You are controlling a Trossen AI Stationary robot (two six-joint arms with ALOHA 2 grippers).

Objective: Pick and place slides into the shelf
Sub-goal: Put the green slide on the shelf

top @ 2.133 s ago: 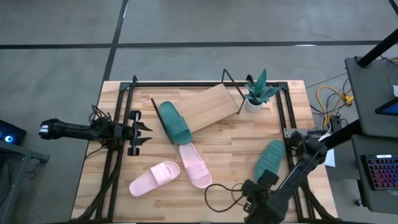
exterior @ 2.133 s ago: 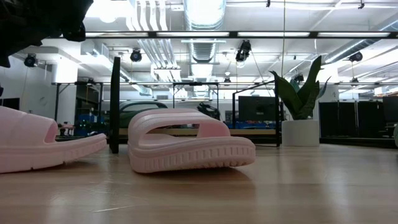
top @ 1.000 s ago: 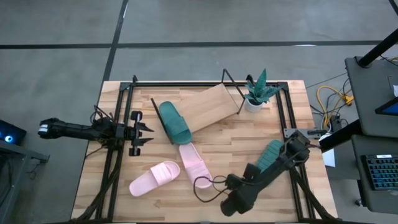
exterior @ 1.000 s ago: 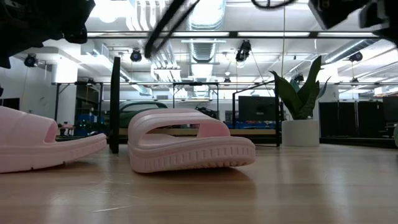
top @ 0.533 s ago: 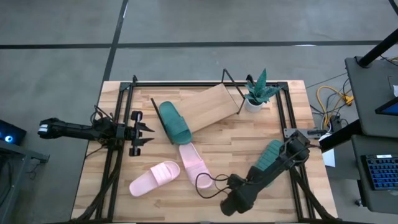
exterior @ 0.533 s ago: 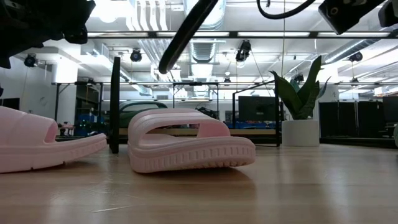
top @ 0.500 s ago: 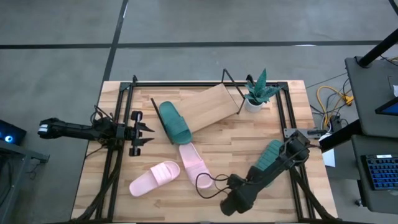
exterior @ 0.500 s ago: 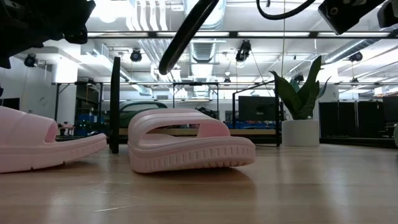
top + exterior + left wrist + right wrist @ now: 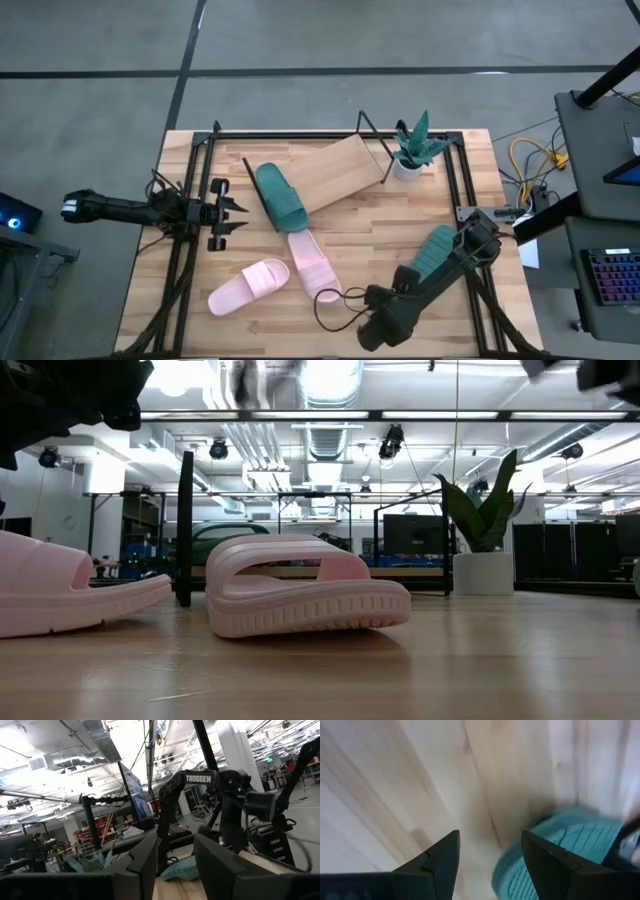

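In the high view one dark green slide (image 9: 282,197) lies on the lower left end of the slanted wooden shelf (image 9: 340,170). The other green slide (image 9: 435,250) lies flat near the table's right edge, partly under my right arm. Two pink slides (image 9: 248,285) (image 9: 314,263) rest sole-down in the near middle. My right gripper (image 9: 398,293) hovers open by that green slide's near end (image 9: 560,852), fingers pointing down, touching nothing. My left gripper (image 9: 232,210) waits open at the table's left side, level above the wood.
A potted plant (image 9: 412,150) stands at the shelf's far right corner. Black frame rails run along the table's left (image 9: 185,250), right and far sides. A loose cable loop (image 9: 330,300) from my right arm hangs over the near pink slide's toe. Bare wood lies between the pink slides and the right green slide.
My right arm's raised elbow has swung toward the table's left along the near edge and is still moving. Its cable loop sways near the pink slide. The slides and my left arm have stayed put.
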